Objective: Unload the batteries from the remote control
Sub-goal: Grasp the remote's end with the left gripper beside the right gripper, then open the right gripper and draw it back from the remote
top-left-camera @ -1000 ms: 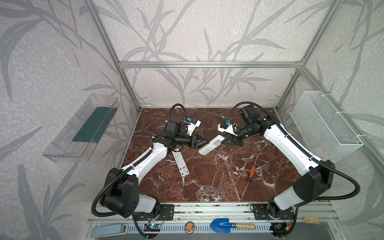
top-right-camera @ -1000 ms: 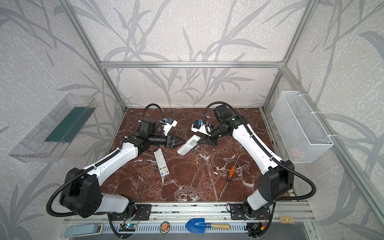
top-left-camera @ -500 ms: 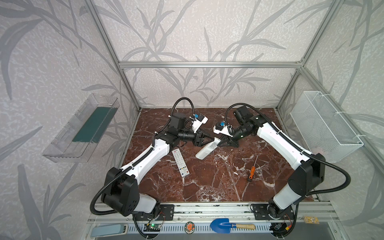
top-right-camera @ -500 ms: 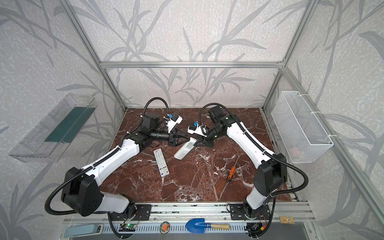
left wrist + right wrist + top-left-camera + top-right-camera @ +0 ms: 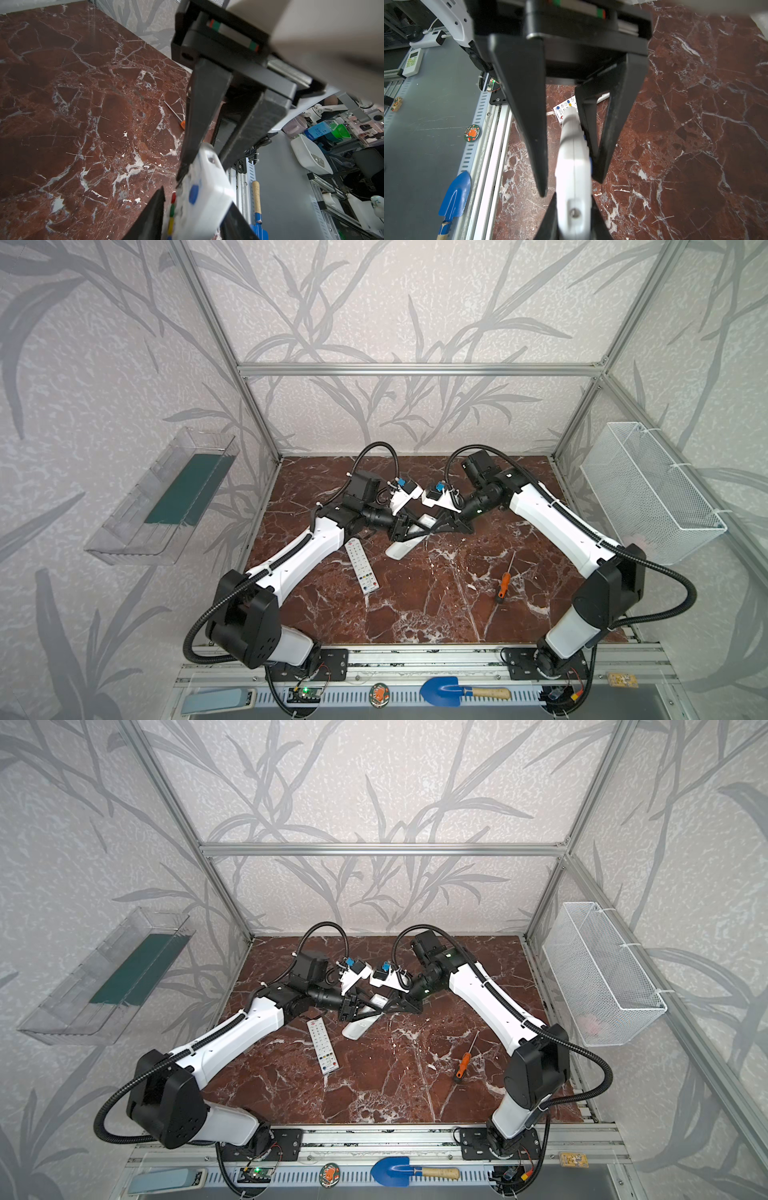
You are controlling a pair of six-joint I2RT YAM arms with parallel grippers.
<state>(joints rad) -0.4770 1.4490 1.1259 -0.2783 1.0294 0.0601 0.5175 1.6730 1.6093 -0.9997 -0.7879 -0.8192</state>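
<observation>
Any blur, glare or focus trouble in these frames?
Left wrist view: the held white remote control is soft and blown out, and a pale blurred shape fills one corner. Right wrist view: the remote's near end is soft. Both top views: sharp, evenly lit, shadows faint.

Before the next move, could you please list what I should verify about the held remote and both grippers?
1. Right gripper shut on the white plastic remote control: ok.
2. Left gripper flanks the same remote; firm contact: cannot tell.
3. Batteries or their compartment in view: cannot tell.
4. Second white remote, buttons up, lies on the red marble table, apart from both grippers: ok.
5. Orange-handled screwdriver lies clear of both grippers: ok.
</observation>
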